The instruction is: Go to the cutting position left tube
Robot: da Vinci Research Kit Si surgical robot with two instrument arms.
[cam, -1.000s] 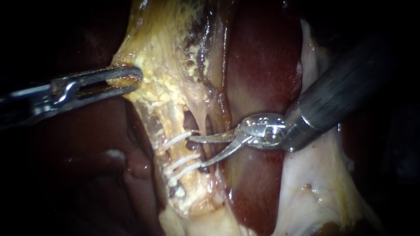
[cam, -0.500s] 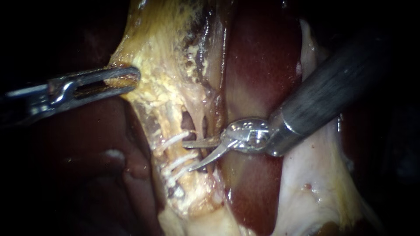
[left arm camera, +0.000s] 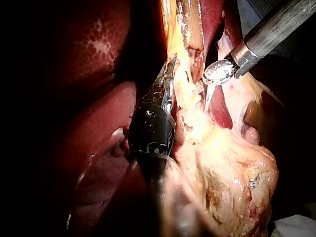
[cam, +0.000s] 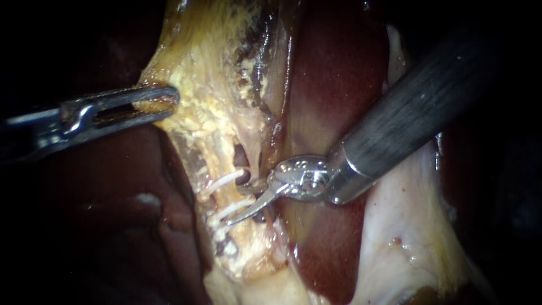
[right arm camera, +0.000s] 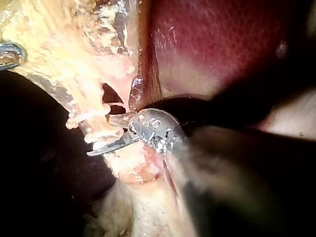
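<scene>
The left tube (cam: 217, 195) runs down the yellowish tissue and carries white clips (cam: 224, 181), one above and two below (cam: 230, 210). My right instrument (cam: 240, 202) comes in from the upper right with its curved blades open. The blades straddle the tube between the upper clip and the lower ones. The upper blade is partly hidden behind tissue; the lower blade lies across the lower clips. In the right wrist view the blades (right arm camera: 104, 137) show the same gap at the clips (right arm camera: 93, 116). My left instrument (cam: 153, 104) is shut on the yellowish tissue's edge (cam: 169, 85), also seen in the left wrist view (left arm camera: 169, 74).
Dark red liver (cam: 333, 85) lies right of the tubes, under the right shaft (cam: 406, 113). A second strand (cam: 261, 161) stands right of a small window (cam: 240, 156). Pale tissue (cam: 406, 237) spreads at the lower right. More liver (cam: 113, 186) lies under the left instrument.
My right instrument has moved left, and its open blades now reach across the clipped tube. The left instrument keeps its hold and has barely moved.
</scene>
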